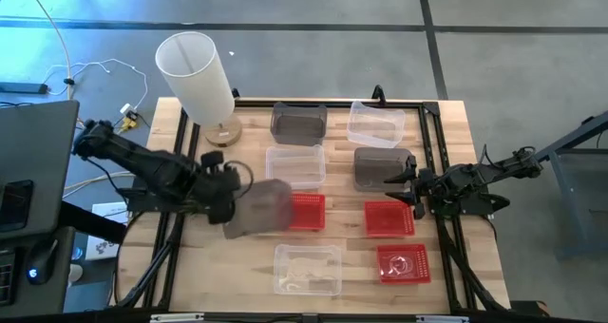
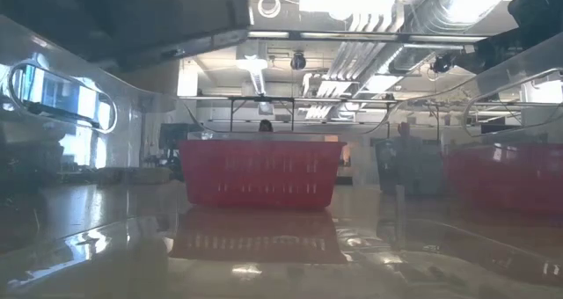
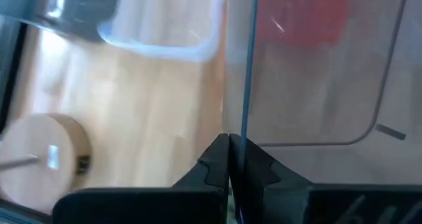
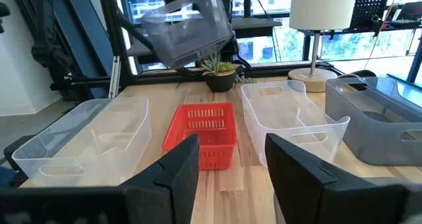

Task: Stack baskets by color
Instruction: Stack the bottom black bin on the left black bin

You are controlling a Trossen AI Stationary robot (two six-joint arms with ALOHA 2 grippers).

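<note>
My left gripper (image 1: 234, 196) is shut on a dark grey basket (image 1: 259, 207), which hangs in the air over the table's left middle, partly above a red basket (image 1: 307, 212). The right wrist view shows the held basket (image 4: 188, 26) tilted, high above the table. Another grey basket (image 1: 299, 121) rests on its base at the back, and a third (image 1: 383, 167) rests right of centre. Clear baskets (image 1: 295, 166), (image 1: 376, 123), (image 1: 307, 269) and red baskets (image 1: 389, 218), (image 1: 403, 263) rest on the table. My right gripper (image 1: 404, 185) waits open beside the grey basket at the right. My left gripper pinches one thin wall of the grey basket (image 3: 245, 118) near its rim, one finger (image 3: 214, 161) on each face of the wall. It comes slanting down from the table's left. The basket is lifted clear of the table and hangs tilted.
A tall white lamp (image 1: 197, 76) stands on its wooden foot at the back left corner. A small green plant (image 4: 221, 72) sits behind the red basket in the right wrist view. Black frame rails (image 1: 437, 123) run along the table's sides. Bare wood (image 1: 209, 266) lies at the near left.
</note>
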